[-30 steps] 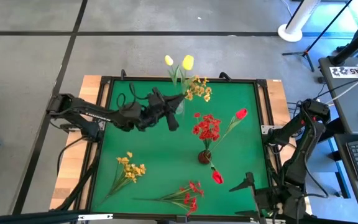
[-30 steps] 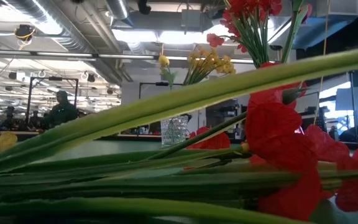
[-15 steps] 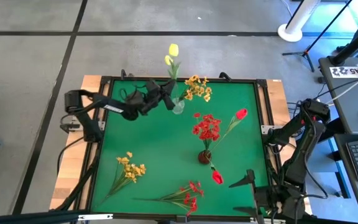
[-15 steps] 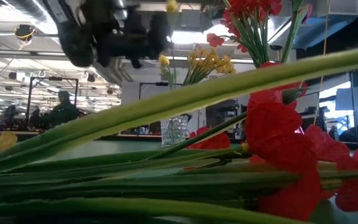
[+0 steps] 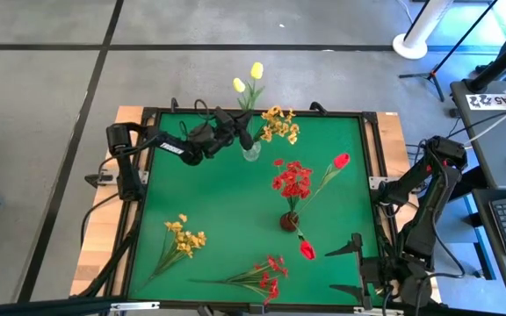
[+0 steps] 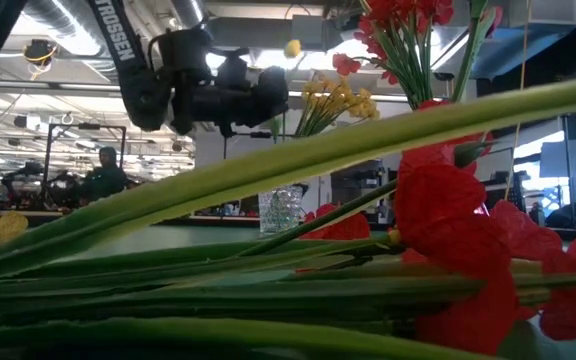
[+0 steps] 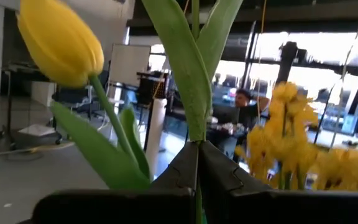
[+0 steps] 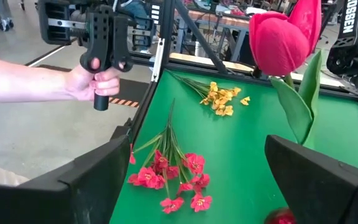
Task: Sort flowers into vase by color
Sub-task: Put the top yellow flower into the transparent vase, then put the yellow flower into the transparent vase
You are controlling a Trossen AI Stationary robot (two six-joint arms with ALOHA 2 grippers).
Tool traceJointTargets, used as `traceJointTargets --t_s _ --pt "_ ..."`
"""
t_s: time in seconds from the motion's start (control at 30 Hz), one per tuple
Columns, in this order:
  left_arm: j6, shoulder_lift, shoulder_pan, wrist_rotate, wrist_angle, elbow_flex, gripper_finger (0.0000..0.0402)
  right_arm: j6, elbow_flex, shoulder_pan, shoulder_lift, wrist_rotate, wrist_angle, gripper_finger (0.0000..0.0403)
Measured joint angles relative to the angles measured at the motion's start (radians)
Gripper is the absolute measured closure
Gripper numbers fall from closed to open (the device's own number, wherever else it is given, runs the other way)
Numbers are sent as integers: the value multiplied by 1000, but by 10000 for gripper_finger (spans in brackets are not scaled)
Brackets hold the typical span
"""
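A yellow tulip (image 5: 256,70) is held by its green stem in the closed left gripper (image 5: 245,138) directly above the clear glass vase (image 5: 251,152), which stands near the far edge of the green table (image 5: 227,224). In the left wrist view the fingers (image 7: 180,169) are seen pressed together on the stem just under a long leaf. A second yellow tulip (image 5: 238,85) and a spray of small yellow blooms (image 5: 279,124) are already stood in the same vase. The word "TROSSEN" is read in white letters along the left arm (image 6: 118,38) in the low view.

Toward the right of the clear vase, a small dark vase (image 5: 290,220) is seen holding a red spray (image 5: 293,179) and a red tulip (image 5: 341,161). Another red tulip (image 5: 307,249) also stands in the dark vase, leaning out on its near side. A loose yellow spray (image 5: 185,235) and a loose red spray (image 5: 268,275) are left lying on the table, well to the near side of the clear vase.

The right gripper (image 5: 353,269) is parked with its jaws wide open and nothing between them at the table's near right corner, far from the clear vase. In the right wrist view a person's hand (image 8: 95,79) is shown gripping a black handle beyond the table edge.
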Motion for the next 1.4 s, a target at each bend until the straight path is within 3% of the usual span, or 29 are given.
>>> traceJointTargets --t_s 0.23,0.43,0.73,1.03,1.2,1.4 --pt "1 0 -26 0 -110 0 398 2 0 0 0 0 -3 33" --pt "47 -1 -77 -10 -174 0 370 2 0 0 0 0 -2 33" --pt "134 -70 -175 -213 -357 0 316 15 0 0 0 -2 -12 33" --pt "126 -305 -288 -397 -743 0 252 17 0 0 1 -3 -31 33" --pt "-84 -515 -402 -390 -1089 1 223 18 0 0 1 -9 -31 33" --pt "-589 -700 -568 -114 -1603 1 219 21 0 0 1 -11 -31 33"
